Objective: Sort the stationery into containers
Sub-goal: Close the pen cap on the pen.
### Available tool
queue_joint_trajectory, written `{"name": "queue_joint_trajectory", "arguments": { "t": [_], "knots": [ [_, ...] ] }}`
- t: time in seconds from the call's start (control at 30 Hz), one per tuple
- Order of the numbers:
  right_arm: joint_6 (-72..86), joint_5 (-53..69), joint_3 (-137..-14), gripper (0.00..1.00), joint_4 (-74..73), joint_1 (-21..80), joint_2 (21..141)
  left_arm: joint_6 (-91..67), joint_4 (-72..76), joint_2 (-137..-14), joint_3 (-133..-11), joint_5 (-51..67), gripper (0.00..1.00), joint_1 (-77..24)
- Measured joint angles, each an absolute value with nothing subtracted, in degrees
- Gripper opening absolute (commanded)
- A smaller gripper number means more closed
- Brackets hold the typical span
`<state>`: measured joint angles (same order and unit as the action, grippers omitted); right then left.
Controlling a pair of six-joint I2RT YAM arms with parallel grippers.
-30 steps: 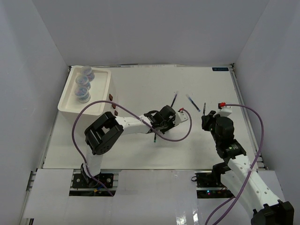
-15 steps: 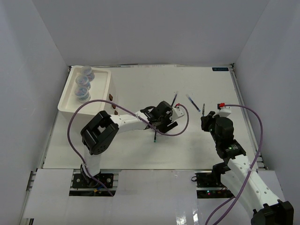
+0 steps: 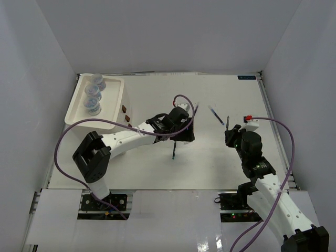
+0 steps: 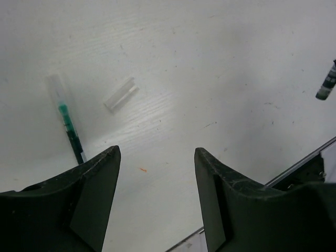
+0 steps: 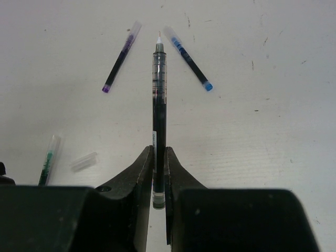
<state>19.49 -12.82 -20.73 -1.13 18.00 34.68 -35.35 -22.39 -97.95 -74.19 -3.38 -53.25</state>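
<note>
Box [image 3: 111, 97]: far left on the table [image 3: 157, 94], with three jars [image 3: 93, 94] in its top tray.
Green pen [image 4: 68, 128]: we see it flat on the table, just left of the left gripper's gap. Its long axis runs roughly along the fingers, and the left arm is the nearer one.
Left gripper [image 4: 156, 157]: jaws wide apart with nothing between them. A clear cap [image 4: 121, 94] lies ahead.
Right gripper [image 5: 159, 157]: clamped on a dark pen [image 5: 158, 89], tip pointing away, well apart from the box.
Writing: none we can read.

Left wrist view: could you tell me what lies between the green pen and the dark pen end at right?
A small clear cap, near the green pen; otherwise bare table, in the left wrist view.
</note>
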Motion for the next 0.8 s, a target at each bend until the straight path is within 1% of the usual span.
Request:
{"name": "queue_joint_trajectory", "arguments": {
  "t": [0.17, 0.27, 0.5, 0.8],
  "knots": [
    [19.5, -12.7, -19.9, 0.08, -1.1, 18.0, 33.3, -49.8, -24.7, -100.0, -72.2, -3.2, 0.68, -54.6],
    [19.5, -12.7, -19.5, 0.08, -1.2, 18.0, 32.9, -55.9, -25.1, -101.3, -72.2, -3.6, 0.65, -55.3],
    [19.5, -12.7, -18.9, 0.08, -1.2, 18.0, 31.9, -64.6, -25.0, -104.9, -72.8, -6.0, 0.63, -55.7],
    [19.5, -12.5, -18.8, 0.08, -1.1, 18.0, 31.0, -70.7, -25.0, -111.4, -75.1, -9.1, 0.61, -55.6]
  ]
}}
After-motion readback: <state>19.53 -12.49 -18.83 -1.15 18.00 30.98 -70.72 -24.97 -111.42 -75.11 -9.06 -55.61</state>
